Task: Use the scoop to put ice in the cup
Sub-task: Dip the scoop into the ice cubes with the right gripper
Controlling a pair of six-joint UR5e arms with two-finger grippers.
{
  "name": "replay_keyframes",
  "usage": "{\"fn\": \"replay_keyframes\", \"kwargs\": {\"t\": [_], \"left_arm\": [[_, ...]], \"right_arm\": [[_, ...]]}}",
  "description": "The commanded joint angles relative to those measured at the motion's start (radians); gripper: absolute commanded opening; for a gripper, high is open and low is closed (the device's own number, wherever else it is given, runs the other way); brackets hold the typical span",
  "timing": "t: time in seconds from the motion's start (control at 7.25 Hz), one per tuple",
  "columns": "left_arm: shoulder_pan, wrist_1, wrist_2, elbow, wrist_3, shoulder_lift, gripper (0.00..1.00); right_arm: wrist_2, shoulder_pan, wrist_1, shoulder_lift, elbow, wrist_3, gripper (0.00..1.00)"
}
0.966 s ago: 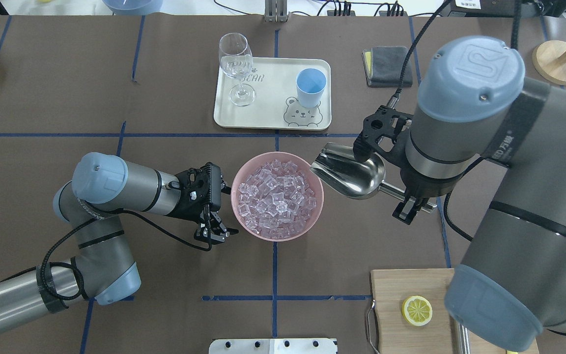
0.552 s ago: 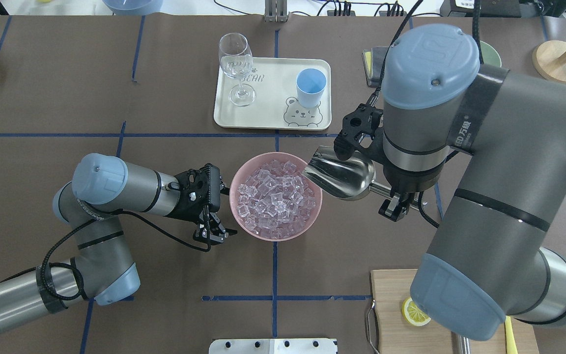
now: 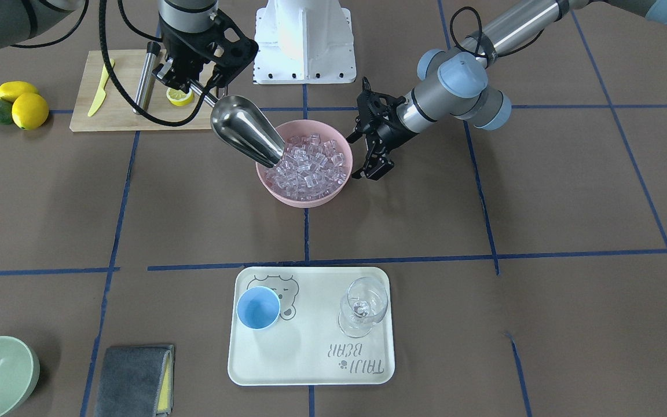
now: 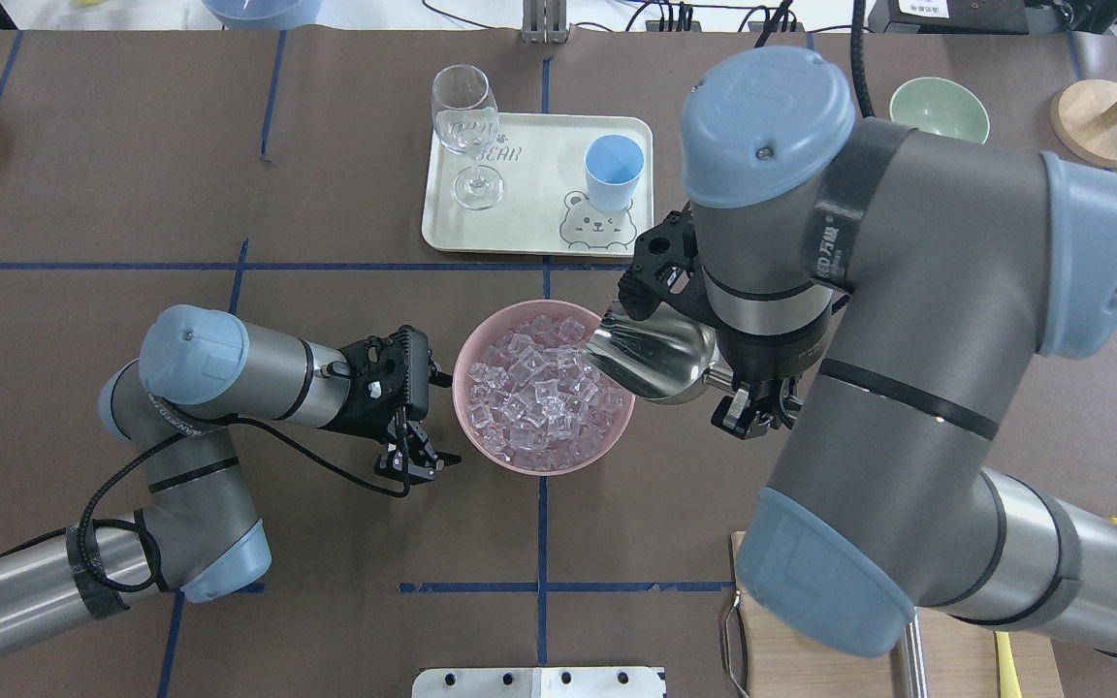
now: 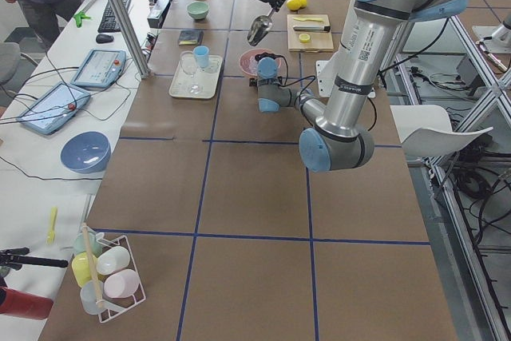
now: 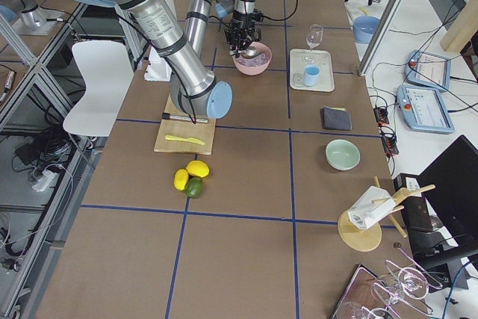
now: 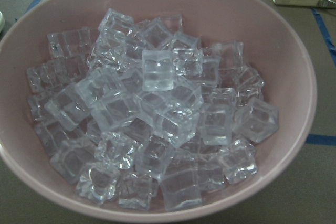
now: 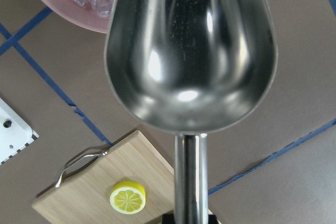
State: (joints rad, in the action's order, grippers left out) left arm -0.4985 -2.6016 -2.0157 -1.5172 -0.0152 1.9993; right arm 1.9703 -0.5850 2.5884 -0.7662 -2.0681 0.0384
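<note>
ice (image 4: 534, 393) in bowl (image 3: 304, 200) | scoop (image 4: 655, 354) tip over bowl's right rim | cup (image 4: 614, 170) on tray (image 4: 529, 208) behind bowl

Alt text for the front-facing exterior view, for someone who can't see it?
The right gripper holds the steel scoop tilted down, its mouth at the ice in a pink bowl. The left gripper hangs beside the bowl; the empty blue cup stands on a tray nearby.

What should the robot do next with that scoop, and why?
Probably push the scoop forward and down into the ice. The right pincer grips its handle, and its mouth is tipped over the bowl's rim at the edge of the cubes, yet its trough looks empty, and so does the cup.
</note>
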Motion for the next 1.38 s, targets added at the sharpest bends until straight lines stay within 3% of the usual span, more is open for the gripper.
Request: {"fn": "replay_keyframes", "kwargs": {"t": [0.0, 0.14, 0.28, 1.24], "left_arm": [[0.0, -0.002, -0.002, 0.0, 0.0, -0.001, 1.0], [-0.002, -0.002, -0.002, 0.0, 0.0, -0.001, 1.0], [-0.002, -0.002, 0.0, 0.0, 0.0, -0.001, 1.0], [-0.002, -0.035, 0.0, 0.003, 0.0, -0.007, 1.0]], "right_arm": [[0.005, 0.022, 0.116, 0.13, 0.122, 0.0, 0.0], [0.005, 0.03, 0.133, 0.196, 0.22, 0.0, 0.0], [0.004, 0.037, 0.15, 0.218, 0.261, 0.0, 0.0], [-0.025, 0.111, 0.233, 0.216, 0.299, 0.003, 0.0]]}}
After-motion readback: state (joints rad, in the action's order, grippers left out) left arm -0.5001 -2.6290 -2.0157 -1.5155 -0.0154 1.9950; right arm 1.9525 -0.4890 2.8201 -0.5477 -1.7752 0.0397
